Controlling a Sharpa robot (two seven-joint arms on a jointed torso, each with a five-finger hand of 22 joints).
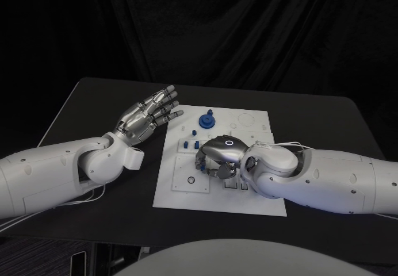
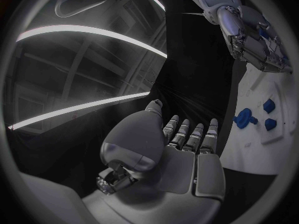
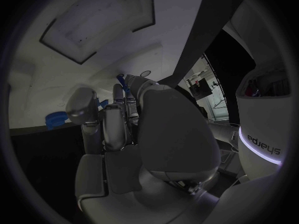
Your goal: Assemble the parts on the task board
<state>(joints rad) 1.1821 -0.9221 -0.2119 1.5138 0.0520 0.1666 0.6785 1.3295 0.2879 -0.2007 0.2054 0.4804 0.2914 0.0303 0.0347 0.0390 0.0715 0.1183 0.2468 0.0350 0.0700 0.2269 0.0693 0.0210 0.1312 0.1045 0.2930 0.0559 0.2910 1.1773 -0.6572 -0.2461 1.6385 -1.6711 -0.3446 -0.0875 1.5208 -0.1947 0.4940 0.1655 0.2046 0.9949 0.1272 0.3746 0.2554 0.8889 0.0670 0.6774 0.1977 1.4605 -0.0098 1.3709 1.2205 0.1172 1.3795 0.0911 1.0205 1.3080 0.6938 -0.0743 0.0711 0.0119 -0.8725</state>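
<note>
Black table, white board lying mid-table. On the board's far part: a round blue part w/ a peg on top, standing near the far edge; just nearer the robot a few small blue parts sit in a row on a raised white strip. A ring-shaped recess shows on the board's near-left area. Thin white cables run across the board's right side toward the R arm.

R hand hangs palm-down over the board's centre, fingers curled in and down; it covers the middle of the board, so what lies under it can't be seen from the head cam. R wrist cam: fingers bunched close together, narrow gap, a small blue piece visible at the fingertips. Can't tell if it's actually pinched or just lying beyond the tips. Another blue part sits off to one side on the board in that view.

L hand is off the board, just beside its far-left corner, above the table, fingers straight & spread, palm facing sideways, holding nothing. L wrist cam agrees: flat palm, fingers extended side by side, touching nothing; the board w/ blue parts is near the fingertips, and the R hand is over the board beyond.
</note>
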